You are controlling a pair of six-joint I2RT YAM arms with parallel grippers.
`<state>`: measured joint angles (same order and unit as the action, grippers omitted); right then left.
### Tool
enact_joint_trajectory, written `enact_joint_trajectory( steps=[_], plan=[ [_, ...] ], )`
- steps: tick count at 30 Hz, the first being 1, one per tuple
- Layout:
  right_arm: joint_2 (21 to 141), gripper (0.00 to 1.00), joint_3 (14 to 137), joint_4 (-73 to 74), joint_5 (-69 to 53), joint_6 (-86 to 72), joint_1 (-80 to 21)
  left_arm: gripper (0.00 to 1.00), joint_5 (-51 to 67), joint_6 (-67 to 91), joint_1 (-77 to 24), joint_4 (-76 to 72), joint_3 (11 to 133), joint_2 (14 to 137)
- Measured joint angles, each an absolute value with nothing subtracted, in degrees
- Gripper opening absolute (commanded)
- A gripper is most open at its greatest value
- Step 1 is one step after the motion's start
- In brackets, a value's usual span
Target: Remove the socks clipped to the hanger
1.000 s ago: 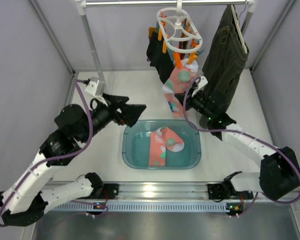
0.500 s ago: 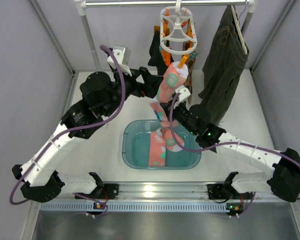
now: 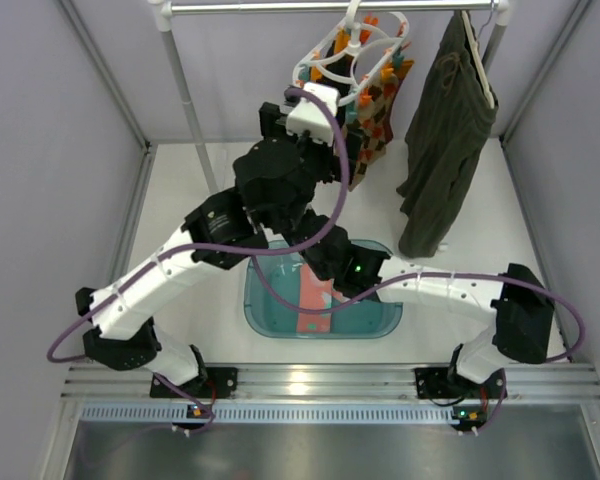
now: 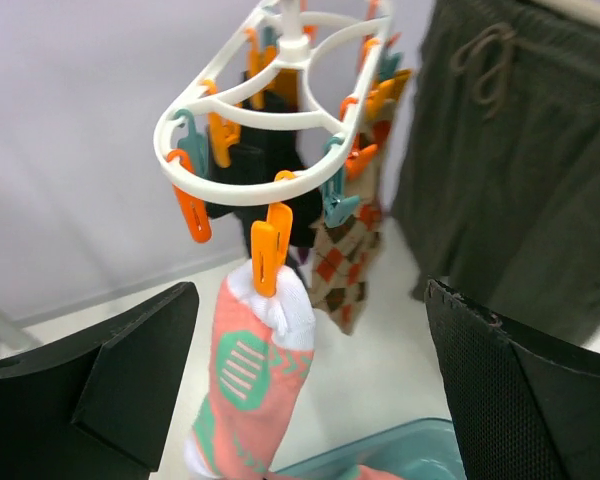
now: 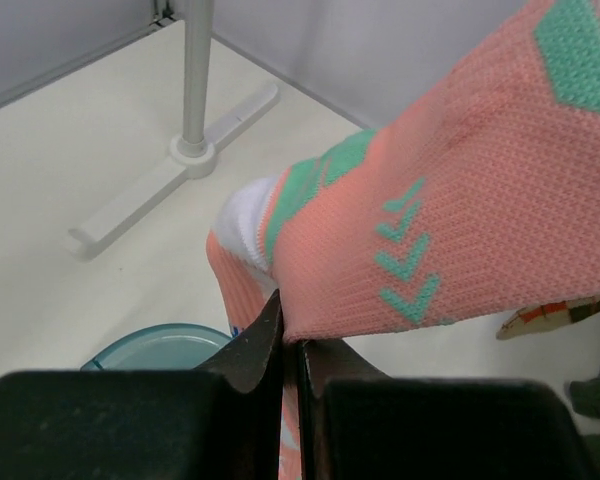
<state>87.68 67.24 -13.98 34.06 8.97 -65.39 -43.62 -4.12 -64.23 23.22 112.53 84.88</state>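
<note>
The white ring hanger (image 4: 230, 190) hangs tilted from the rail, also seen in the top view as the hanger (image 3: 352, 48). One orange clip (image 4: 269, 248) holds a pink sock (image 4: 242, 385) by its white cuff. A brown argyle sock (image 4: 343, 262) and a black sock (image 4: 242, 170) are clipped behind it. My left gripper (image 4: 310, 300) is open, its fingers wide on either side of the pink sock without touching it. My right gripper (image 5: 292, 338) is shut on the lower edge of that pink sock (image 5: 460, 200), pulling it taut. The left arm hides the right gripper in the top view.
A teal basin (image 3: 385, 312) sits on the table below the hanger with another pink sock (image 3: 315, 298) in it. A dark olive garment (image 3: 445, 140) hangs on the rail's right. The rack's post and foot (image 5: 185, 150) stand at the back left.
My left arm swung up and right to the hanger, jaws open. My right arm dragged the pink sock down and left over the basin. The hanger tilted.
</note>
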Motion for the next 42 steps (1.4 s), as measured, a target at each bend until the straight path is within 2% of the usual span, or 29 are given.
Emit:
enact_joint_trajectory(
  steps=[3,6,11,15,16,29,30,35,36,40,42],
  plan=[
    [89.84,0.0,68.97,-13.56,35.35,10.07,-65.93,0.96,-49.67,-8.43,-64.55,23.29,115.02,89.21],
    [91.24,0.0,70.35,-12.73,36.12,10.81,-66.04,0.86,-54.33,-11.46,-64.51,23.44,116.75,92.58],
    [91.66,0.0,71.02,-12.34,35.99,11.03,-66.22,0.86,-60.01,-15.22,-64.18,23.64,119.81,97.03],
    [91.66,0.0,71.02,-12.29,35.62,11.14,-66.3,0.82,-61.67,-16.19,-62.76,23.64,120.66,98.78],
    [91.66,0.0,71.02,-12.23,35.51,11.16,-66.3,0.78,-62.08,-16.23,-62.22,23.59,120.92,99.11],
    [91.5,0.0,70.85,-11.25,32.4,11.94,-66.35,0.69,-61.28,-16.21,-55.64,23.59,125.14,104.88],
    [91.46,0.0,70.76,-11.07,32.21,12.01,-66.35,0.61,-61.1,-16.19,-55.37,23.62,125.51,105.43],
    [90.37,0.0,69.12,-10.55,31.42,12.43,-66.35,0.37,-60.03,-15.97,-54.41,23.62,126.67,106.94],
    [89.93,0.0,68.62,-10.61,31.31,12.45,-66.37,0.27,-59.88,-16.05,-54.28,23.62,126.78,107.02],
    [87.77,0.0,66.08,-10.72,30.15,12.43,-66.67,0.06,-59.59,-15.2,-53.19,23.29,127.37,107.39],
    [86.59,0.0,64.47,-11.07,29.54,12.43,-67.2,0.03,-59.09,-15.11,-52.73,23.18,127.39,107.42]
  ],
)
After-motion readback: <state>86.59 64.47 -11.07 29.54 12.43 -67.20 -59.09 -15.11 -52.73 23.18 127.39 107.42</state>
